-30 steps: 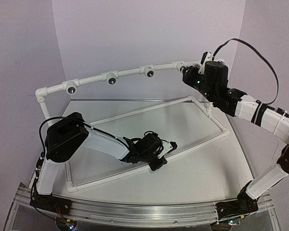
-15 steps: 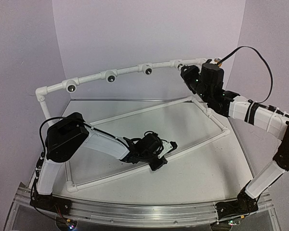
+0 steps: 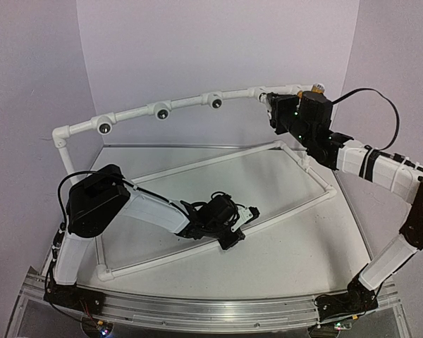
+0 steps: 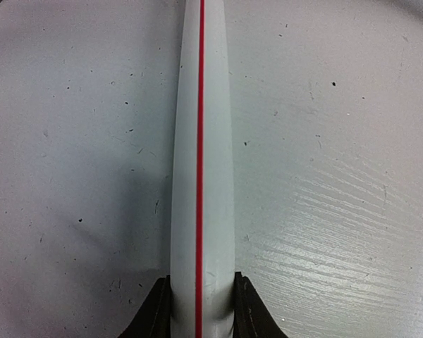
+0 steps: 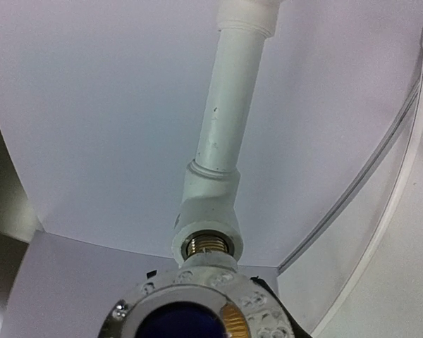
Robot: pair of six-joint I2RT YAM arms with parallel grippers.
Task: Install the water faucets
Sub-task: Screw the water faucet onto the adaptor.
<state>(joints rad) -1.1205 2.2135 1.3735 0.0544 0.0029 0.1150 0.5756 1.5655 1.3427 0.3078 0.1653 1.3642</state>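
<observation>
Step in hand: threading a faucet (image 5: pixel 197 313) into the fourth socket (image 5: pixel 209 236) from the left on the top rail. The right end effector (image 3: pixel 273 105) appears closed on the faucet, its fingers mostly hidden; the threaded stem sits at the socket mouth. The left end effector (image 4: pixel 201 292) clamps the frame (image 4: pixel 201 141) down on the counter (image 4: pixel 338 176). Next move: rotate about the socket axis, stem aligned, to avoid cross-threading.

no readable text, numbers or brands; only plain red stripe (image 4: pixel 199 176) along pipe (image 4: pixel 218 176).
</observation>
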